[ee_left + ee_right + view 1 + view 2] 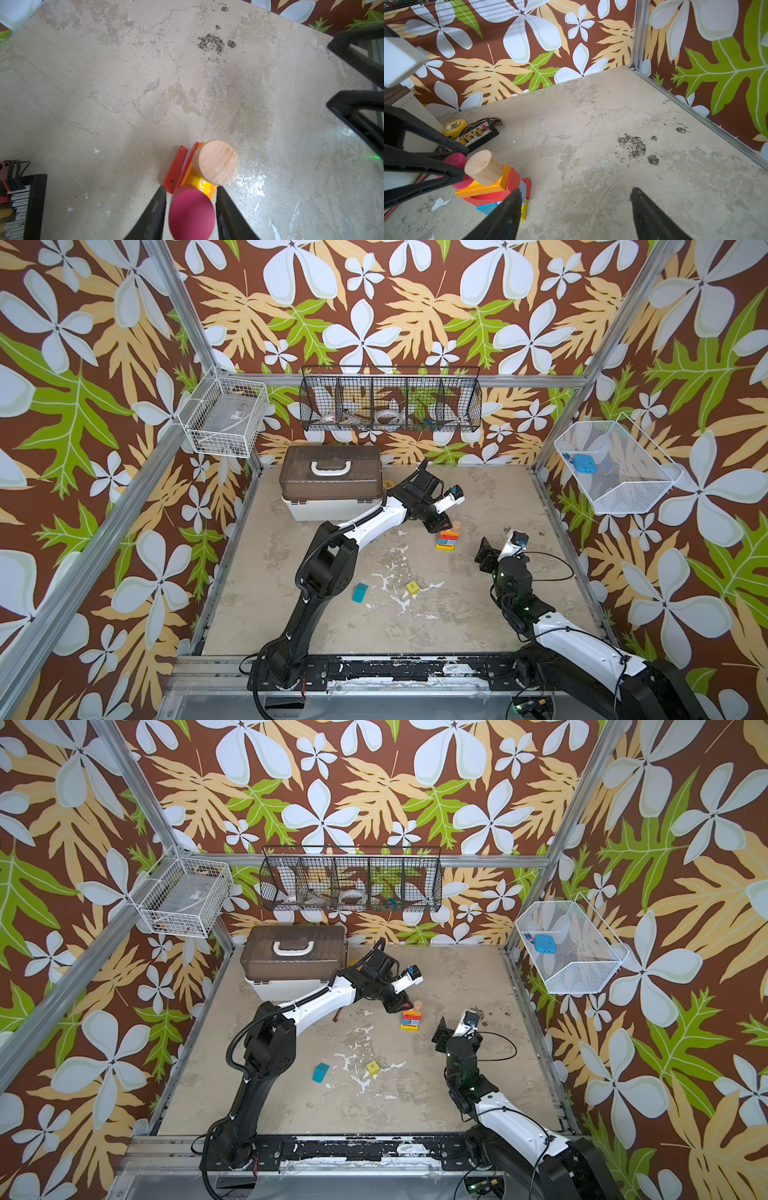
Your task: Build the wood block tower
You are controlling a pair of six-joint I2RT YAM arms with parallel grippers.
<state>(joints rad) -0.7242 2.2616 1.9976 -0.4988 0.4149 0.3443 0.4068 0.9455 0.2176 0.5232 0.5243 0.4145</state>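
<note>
The tower [448,540] [411,1020] stands mid-table: a yellow base, blue and red layers, and an orange block [481,188] on top. A tan cylinder [217,162] [483,168] and a pink cylinder [191,214] [455,161] stand side by side on the orange block. My left gripper [190,189] [442,526] straddles the pink cylinder from above, open, with a thin gap at each finger. My right gripper [575,190] [484,549] hangs wide open and empty to the right of the tower. A teal block [360,592] and a yellow cube [412,587] lie loose nearer the front.
A brown-lidded white case [330,485] sits at the back left. A black connector board [477,133] and a yellow tape measure [453,127] lie behind the tower. Wire baskets [390,400] hang on the walls.
</note>
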